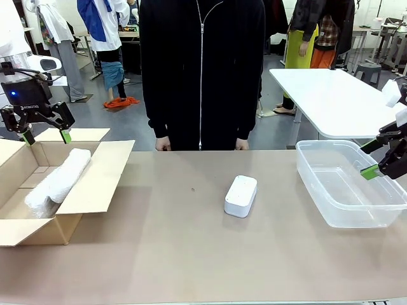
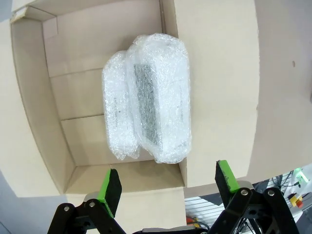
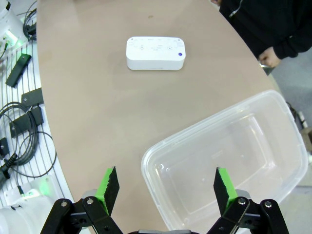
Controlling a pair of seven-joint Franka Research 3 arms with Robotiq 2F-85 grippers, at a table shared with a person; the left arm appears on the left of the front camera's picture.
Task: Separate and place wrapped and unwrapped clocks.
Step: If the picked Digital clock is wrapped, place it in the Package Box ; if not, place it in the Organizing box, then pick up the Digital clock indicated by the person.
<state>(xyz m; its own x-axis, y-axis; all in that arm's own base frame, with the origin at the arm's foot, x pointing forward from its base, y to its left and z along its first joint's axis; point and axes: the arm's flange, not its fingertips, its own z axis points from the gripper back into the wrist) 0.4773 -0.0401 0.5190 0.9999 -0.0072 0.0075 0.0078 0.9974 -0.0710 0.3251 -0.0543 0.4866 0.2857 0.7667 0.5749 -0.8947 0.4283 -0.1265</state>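
Observation:
Two bubble-wrapped clocks (image 1: 57, 181) lie side by side inside the open brown cardboard box (image 1: 102, 181) at the table's left; in the left wrist view the larger bundle (image 2: 161, 95) leans over the smaller one (image 2: 119, 112). My left gripper (image 1: 46, 135) hangs open above the box's far end, holding nothing; the same gripper (image 2: 168, 187) has its green pads spread wide. The bare white clock (image 1: 241, 195) rests in the middle of the table, also seen as a white block (image 3: 155, 53). My right gripper (image 1: 375, 157) hovers open over the clear tub's right side.
The clear plastic tub (image 1: 318, 190) stands with nothing in it at the right, its rim (image 3: 156, 161) under my right gripper (image 3: 166, 190). A person in a black jacket (image 1: 200, 70) stands at the far edge, hands at the table's rim. Cables (image 3: 22, 126) lie beyond the near side.

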